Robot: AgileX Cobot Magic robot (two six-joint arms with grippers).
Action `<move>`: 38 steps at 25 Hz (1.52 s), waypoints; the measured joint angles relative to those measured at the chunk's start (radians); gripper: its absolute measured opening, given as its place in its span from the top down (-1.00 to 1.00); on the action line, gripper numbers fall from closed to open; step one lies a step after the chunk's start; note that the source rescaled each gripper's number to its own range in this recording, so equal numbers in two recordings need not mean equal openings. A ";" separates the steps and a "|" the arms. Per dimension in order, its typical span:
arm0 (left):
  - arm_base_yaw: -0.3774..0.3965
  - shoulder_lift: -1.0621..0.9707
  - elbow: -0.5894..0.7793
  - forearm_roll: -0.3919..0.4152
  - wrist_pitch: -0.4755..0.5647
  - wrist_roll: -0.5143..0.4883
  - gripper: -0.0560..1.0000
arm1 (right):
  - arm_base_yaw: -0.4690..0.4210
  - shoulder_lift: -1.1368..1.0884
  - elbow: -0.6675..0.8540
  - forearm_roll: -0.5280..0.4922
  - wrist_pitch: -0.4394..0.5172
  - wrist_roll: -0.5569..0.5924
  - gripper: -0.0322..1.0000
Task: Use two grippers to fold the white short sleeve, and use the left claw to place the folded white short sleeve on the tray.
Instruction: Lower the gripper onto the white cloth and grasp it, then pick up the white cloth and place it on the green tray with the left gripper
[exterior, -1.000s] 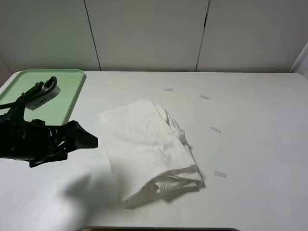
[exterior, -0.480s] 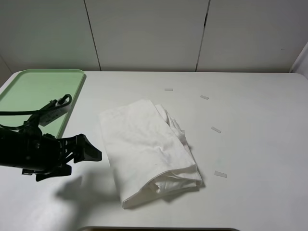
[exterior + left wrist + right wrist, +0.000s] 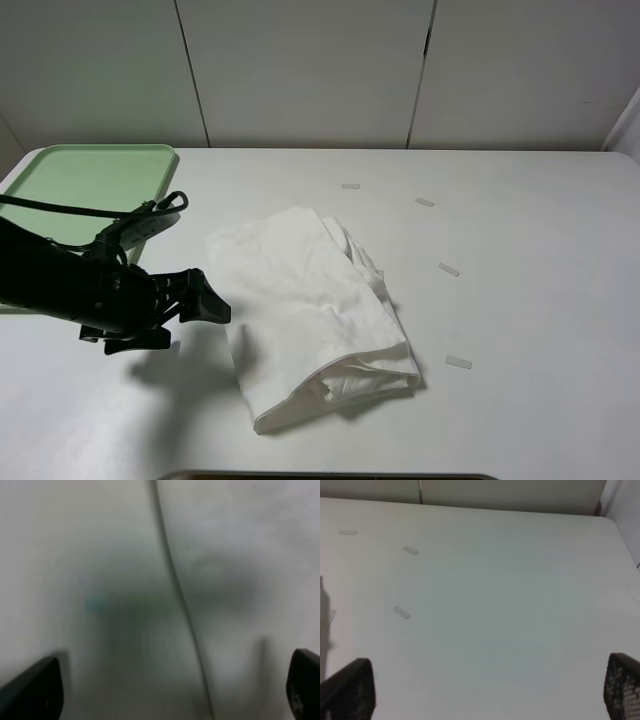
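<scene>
The white short sleeve (image 3: 310,310) is soft, matt, wrinkled cloth. The desk (image 3: 520,260) looks smooth and matt. The tray (image 3: 80,175) is smooth pale green plastic.

Looks like a robot test bench in a lab, not a home. Plain white table (image 3: 540,300) against blank pale wall panels (image 3: 300,70) with dark seams. Small white tape strips (image 3: 449,269) are stuck on the tabletop right of the white short sleeve (image 3: 310,310), like position markers. Black robot arm (image 3: 60,285) with a trailing cable just left of the shirt, pale green tray (image 3: 70,180) beyond it at the table's corner.
</scene>
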 joint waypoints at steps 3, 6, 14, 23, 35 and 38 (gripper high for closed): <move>0.000 0.054 -0.045 -0.001 0.001 0.001 -0.77 | 0.000 0.000 0.000 0.000 0.001 0.000 -1.00; -0.001 0.085 -0.081 -0.001 0.001 0.001 -0.77 | 0.000 0.000 0.000 0.000 0.001 0.000 -1.00; -0.033 0.228 -0.236 -0.002 0.045 0.001 -0.49 | 0.000 0.000 0.000 0.000 0.001 0.000 -1.00; -0.067 0.298 -0.333 0.064 0.043 0.001 0.75 | 0.000 0.000 0.000 0.000 0.001 0.000 -1.00; 0.051 0.119 -0.462 0.959 0.074 -0.170 0.81 | 0.000 0.000 0.000 0.000 0.000 0.000 -1.00; 0.119 0.106 -0.493 1.203 0.076 -0.220 0.81 | 0.000 0.000 0.000 0.000 0.000 0.000 -1.00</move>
